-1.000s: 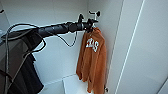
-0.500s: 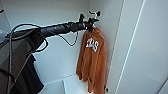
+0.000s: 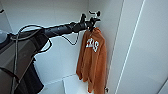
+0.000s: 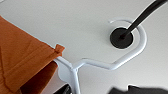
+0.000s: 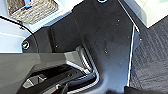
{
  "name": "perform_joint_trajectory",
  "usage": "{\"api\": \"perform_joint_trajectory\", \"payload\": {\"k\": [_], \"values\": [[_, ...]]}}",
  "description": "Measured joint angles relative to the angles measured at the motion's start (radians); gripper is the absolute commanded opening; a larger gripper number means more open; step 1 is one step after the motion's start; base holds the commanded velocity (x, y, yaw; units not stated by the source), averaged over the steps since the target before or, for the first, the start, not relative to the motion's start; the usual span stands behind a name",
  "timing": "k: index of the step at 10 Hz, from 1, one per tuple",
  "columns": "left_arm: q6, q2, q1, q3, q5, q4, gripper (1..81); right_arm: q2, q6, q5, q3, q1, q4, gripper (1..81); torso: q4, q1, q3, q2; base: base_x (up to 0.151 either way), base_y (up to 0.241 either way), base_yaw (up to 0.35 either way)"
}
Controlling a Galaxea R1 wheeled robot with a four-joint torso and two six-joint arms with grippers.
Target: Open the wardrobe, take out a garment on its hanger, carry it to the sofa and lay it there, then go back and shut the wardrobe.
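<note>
Garment (image 3: 92,62) hangs inside open wardrobe (image 3: 130,47); hanger (image 4: 105,63) hook loops black rod (image 4: 140,17); left gripper (image 3: 93,21) at hanger top, grip cannot be told; hook may snag rod, shirt may slide off.

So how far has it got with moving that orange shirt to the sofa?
Early still. The wardrobe already stands open. In hand: the left end effector is up at the hanger, whose hook curls around the black rail, so the garment is not yet lifted off. Left: taking it out, carrying it to the sofa, laying it there, then closing the wardrobe.
</note>
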Motion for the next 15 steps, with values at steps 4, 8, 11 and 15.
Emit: {"api": "perform_joint_trajectory", "payload": {"k": [4,8,11,15], "values": [[0.0,0.08,0.07,-0.093,-0.108,0.085,81.1,0.0,0.0,0.0,0.0,-0.013,0.006,81.1,0.0,0.0,0.0,0.0,0.0,0.0,0.0],[0.0,0.09,0.068,-0.099,-0.199,0.124,81.1,0.006,0.0,0.0,0.0,-0.02,0.02,81.1,0.0,0.0,0.0,0.0,0.0,0.0,0.0],[-0.033,0.073,0.083,-0.087,-0.195,0.107,1.0,0.005,0.0,-0.001,0.0,-0.021,0.024,81.1,0.0,0.0,0.0,0.0,0.0,0.0,0.0],[-0.034,0.047,0.082,-0.054,-0.181,0.107,1.0,0.005,0.0,0.0,0.0,-0.02,0.026,81.1,0.0,0.001,0.0,0.0,0.0,0.0,0.0]]}}
